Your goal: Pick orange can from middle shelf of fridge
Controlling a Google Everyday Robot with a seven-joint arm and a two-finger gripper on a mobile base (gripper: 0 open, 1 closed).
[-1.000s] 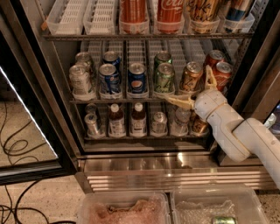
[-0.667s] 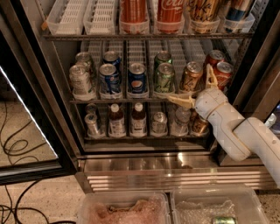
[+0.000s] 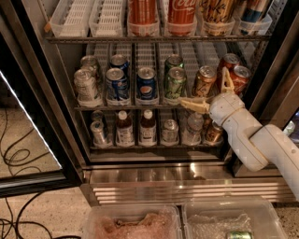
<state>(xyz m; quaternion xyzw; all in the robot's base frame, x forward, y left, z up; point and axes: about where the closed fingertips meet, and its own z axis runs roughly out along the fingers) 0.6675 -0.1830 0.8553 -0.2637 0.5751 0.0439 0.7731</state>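
A speckled floor with black cables (image 3: 18, 158) lies before the open fridge (image 3: 163, 190), whose ribbed steel base runs across the view. The gripper (image 3: 204, 87) sits at the front right of the middle shelf (image 3: 131, 107), with its pale fingers (image 3: 192, 104) spread wide. One reaches left along the shelf edge and the other stands upright (nothing is grasped). Between them stands the orange can (image 3: 203, 76) at the front of its lane; its gold-brown print is too small to read. Just right of it are red cans (image 3: 239, 78), and to its left green cans (image 3: 175, 83). Next comes a blue can (image 3: 146, 87) bearing the Pepsi roundel, then more blue cans, then silver cans (image 3: 87, 87). On the rack above, a red can (image 3: 181, 11) shows Coca-Cola script. Brown bottles (image 3: 125, 130) stand on the rack below.
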